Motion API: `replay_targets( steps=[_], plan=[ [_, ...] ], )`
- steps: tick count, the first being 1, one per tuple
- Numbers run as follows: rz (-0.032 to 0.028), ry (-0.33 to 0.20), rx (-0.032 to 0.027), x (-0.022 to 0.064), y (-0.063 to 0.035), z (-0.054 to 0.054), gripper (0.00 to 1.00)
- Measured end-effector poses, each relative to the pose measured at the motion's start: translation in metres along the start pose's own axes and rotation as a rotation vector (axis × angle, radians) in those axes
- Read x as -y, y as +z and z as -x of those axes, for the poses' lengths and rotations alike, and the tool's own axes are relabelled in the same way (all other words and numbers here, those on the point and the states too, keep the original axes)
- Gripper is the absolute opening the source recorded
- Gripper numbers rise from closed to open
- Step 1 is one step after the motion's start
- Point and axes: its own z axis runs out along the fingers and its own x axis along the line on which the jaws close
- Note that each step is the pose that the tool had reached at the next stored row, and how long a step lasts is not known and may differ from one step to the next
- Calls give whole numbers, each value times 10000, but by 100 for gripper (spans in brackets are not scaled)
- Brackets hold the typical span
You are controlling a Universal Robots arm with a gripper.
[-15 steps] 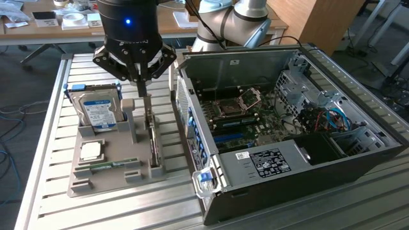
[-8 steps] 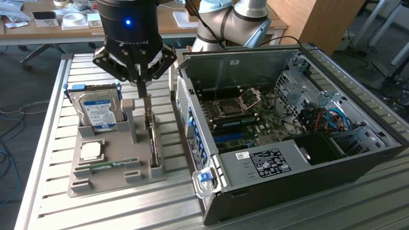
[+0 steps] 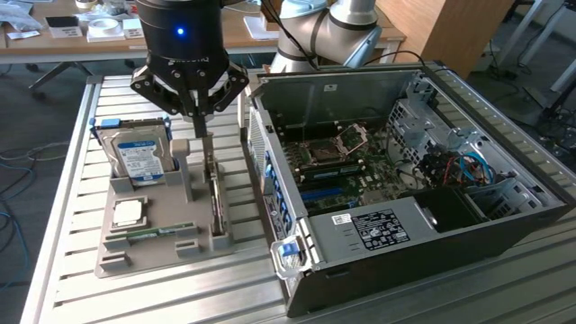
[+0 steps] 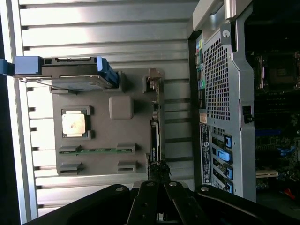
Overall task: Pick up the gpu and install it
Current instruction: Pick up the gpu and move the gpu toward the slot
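Observation:
The gpu (image 3: 214, 192) is a thin dark card with a pale metal end bracket. It stands on edge in a slot of the grey holder tray (image 3: 162, 260), left of the open computer case (image 3: 432, 229) in the exterior view. My gripper (image 3: 199, 129) hangs straight over the card's bracket end, and its black fingers are shut together on the top edge. In the wrist view the gpu (image 4: 153, 136) appears edge-on, running up to the closed gripper (image 4: 159, 168). The card still sits in its slot.
The tray also holds a silver hard drive (image 3: 137, 158) standing upright, a CPU (image 3: 129, 212) and a green RAM stick (image 3: 153, 233). Inside the case lies the motherboard (image 3: 347, 169) with blue slots (image 3: 328, 197). The case wall (image 4: 220, 117) rises close beside the tray on the slatted metal table (image 3: 72, 202).

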Motion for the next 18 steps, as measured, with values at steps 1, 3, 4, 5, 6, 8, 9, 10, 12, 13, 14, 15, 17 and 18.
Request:
replay_targets(
  steps=[1, 3, 4, 5, 6, 8, 9, 10, 12, 13, 14, 15, 17, 18],
  plan=[
    [0, 0, 0, 0, 0, 0, 11],
    [0, 0, 0, 0, 0, 0, 11],
    [0, 0, 0, 0, 0, 0, 11],
    [0, 0, 0, 0, 0, 0, 11],
    [0, 1, 0, 0, 0, 0, 11],
    [0, 1, 0, 0, 0, 0, 17],
    [0, 0, 0, 0, 0, 0, 17],
    [0, 0, 0, 0, 0, 0, 23],
    [0, 0, 0, 0, 0, 0, 29],
    [0, 0, 0, 0, 0, 0, 35],
    [0, 0, 0, 0, 0, 0, 35],
    [0, 0, 0, 0, 0, 0, 41],
    [0, 0, 0, 0, 0, 0, 41],
    [0, 0, 0, 0, 0, 0, 41]
  ],
)
